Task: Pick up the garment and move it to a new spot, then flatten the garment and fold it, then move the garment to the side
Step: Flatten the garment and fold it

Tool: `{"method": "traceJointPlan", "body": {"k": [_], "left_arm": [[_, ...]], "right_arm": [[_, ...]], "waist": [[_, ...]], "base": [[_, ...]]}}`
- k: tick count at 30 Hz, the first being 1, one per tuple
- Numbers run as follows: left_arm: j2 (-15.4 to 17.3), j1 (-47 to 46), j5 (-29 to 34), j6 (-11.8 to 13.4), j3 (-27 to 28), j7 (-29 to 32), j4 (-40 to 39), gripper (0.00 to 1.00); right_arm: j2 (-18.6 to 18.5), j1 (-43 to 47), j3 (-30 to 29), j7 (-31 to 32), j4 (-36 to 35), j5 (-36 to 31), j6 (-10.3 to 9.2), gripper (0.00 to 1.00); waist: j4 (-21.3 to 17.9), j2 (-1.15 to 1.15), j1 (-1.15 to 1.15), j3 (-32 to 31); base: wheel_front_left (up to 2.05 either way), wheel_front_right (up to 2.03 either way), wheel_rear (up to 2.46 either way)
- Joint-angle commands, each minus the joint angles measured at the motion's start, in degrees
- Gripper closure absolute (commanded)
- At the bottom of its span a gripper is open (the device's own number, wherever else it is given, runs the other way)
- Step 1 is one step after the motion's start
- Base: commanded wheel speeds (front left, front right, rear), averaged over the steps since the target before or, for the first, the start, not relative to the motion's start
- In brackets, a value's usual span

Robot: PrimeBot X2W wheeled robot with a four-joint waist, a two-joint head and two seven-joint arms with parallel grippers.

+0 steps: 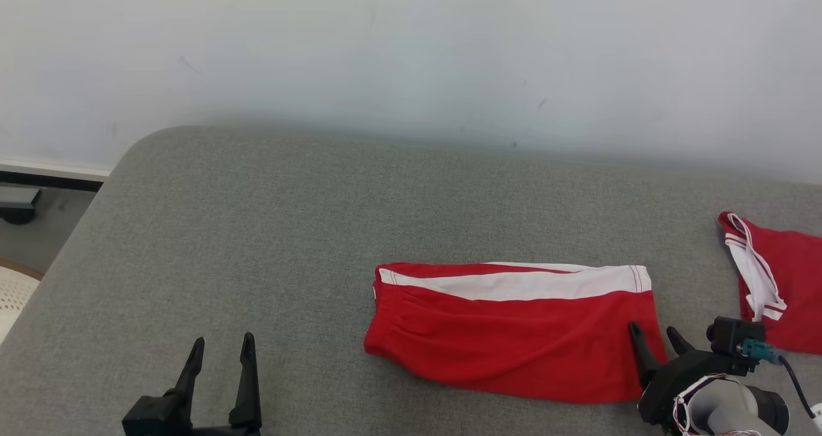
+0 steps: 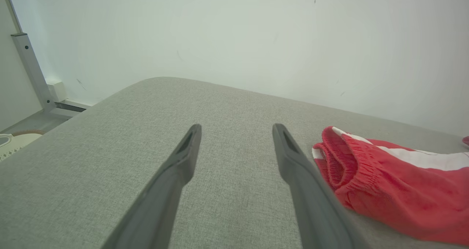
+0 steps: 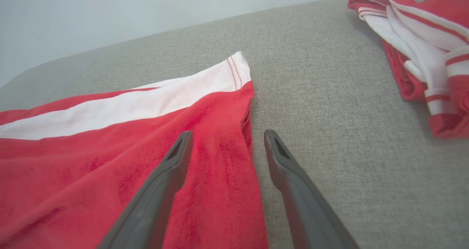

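- One folded garment (image 1: 514,327), red with a white stripe, lay flat on the grey cushion (image 1: 289,230), right of centre.
- Right gripper (image 1: 653,328) sat at its right edge, fingers apart, gripping nothing.
- Left gripper (image 1: 223,340) hovered over bare cushion, well left of it, fingers spread.
- Another crumpled garment (image 1: 780,282) lay further right.

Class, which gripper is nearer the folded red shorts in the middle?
Right. The right gripper is at the shorts' right edge, one finger over fabric; the left gripper stands apart to their left.
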Motion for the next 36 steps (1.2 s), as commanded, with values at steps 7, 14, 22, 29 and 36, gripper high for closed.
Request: {"method": "traceJointPlan", "body": {"k": [7, 14, 22, 29, 36], "left_arm": [[0.6, 0.1, 3.4, 0.4, -1.3, -0.1, -0.6, 0.0], [0.6, 0.9, 4.4, 0.1, -1.4, -0.1, -0.1, 0.0], [0.2, 0.1, 4.1, -0.4, -1.9, -0.1, 0.1, 0.0], [0.1, -0.9, 3.9, -0.6, -1.3, -0.1, 0.3, 0.0], [0.0, 0.7, 3.8, -0.6, -0.3, -0.1, 0.4, 0.0]], "right_arm": [[1.5, -3.8, -0.2, 1.0, 6.4, -1.3, -0.15, 0.0], [2.3, -4.6, 0.0, 2.1, 11.2, -1.8, -0.15, 0.0], [2.1, -5.3, -1.7, 4.7, 12.9, -1.1, -0.15, 0.0], [1.7, -6.3, -3.4, 4.2, 13.2, -1.4, -0.15, 1.0], [-1.6, -5.7, -4.5, 2.7, 13.2, -2.6, -0.15, 1.0]], "waist": [[1.0, 0.0, 0.0, 0.8], [2.4, 0.0, 0.0, 0.3], [4.1, 0.0, 0.0, 1.5], [4.7, 0.0, 0.0, 2.6], [2.9, 0.0, 0.0, 2.0]], "base": [[0.0, 0.0, 0.0], [0.0, 0.0, 0.0], [0.0, 0.0, 0.0], [0.0, 0.0, 0.0], [0.0, 0.0, 0.0]]}}
